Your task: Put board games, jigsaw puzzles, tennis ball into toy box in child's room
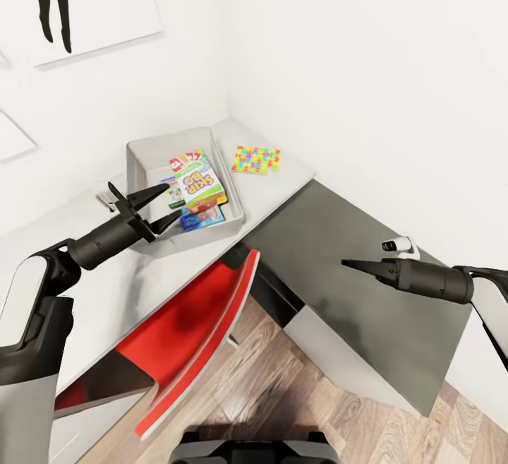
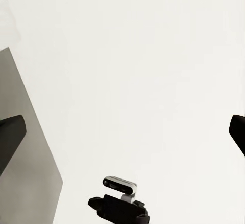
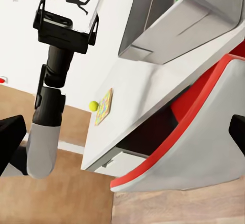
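Left gripper (image 1: 156, 207), fingers spread and empty, hovers at toy box (image 1: 144, 146) holding SKIP-BO game (image 1: 200, 181); right gripper (image 1: 347, 263) state undetermined; puzzle (image 1: 255, 159) beside box

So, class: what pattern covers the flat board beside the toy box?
Multicoloured interlocking jigsaw pieces on the board; head view.

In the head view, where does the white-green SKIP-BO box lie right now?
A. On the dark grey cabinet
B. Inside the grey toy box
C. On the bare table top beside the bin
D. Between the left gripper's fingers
B: the SKIP-BO box lies within the walls of the toy box, on top of other printed boxes, while the left gripper hangs open and empty at the bin's near edge.
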Motion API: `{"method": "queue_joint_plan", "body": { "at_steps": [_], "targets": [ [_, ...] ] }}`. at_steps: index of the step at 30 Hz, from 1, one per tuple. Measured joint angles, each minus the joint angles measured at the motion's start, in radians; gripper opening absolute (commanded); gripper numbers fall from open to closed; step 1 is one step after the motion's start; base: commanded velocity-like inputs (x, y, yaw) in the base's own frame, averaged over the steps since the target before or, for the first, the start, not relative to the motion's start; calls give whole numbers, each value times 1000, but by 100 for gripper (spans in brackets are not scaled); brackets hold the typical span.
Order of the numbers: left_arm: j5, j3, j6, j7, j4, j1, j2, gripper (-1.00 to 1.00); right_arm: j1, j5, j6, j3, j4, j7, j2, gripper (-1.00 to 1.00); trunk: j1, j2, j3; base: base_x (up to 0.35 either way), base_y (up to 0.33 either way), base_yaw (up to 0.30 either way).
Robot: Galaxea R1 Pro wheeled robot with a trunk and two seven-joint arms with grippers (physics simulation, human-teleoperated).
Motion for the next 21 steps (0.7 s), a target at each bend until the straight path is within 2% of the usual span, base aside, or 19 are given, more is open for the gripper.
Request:
{"method": "queue_joint_plan", "body": {
  "at_steps": [12,15,20,21],
  "targets": [
    [0,39,3,-8,0,86,16,100,0,1,0,-2,-1,-3,3,100,0,0,20,0,0,79],
    [1,54,3,-21,0,119,18,100,1,0,0,-3,-1,-4,4,100,0,0,24,0,0,100],
    [5,91,7,-74,0,209,20,100,0,1,0,-4,-1,-9,6,100,0,0,32,0,0,120],
    [6,91,7,-74,0,209,20,100,0,0,0,-4,-1,-9,6,100,0,0,34,0,0,135]
  ]
}}
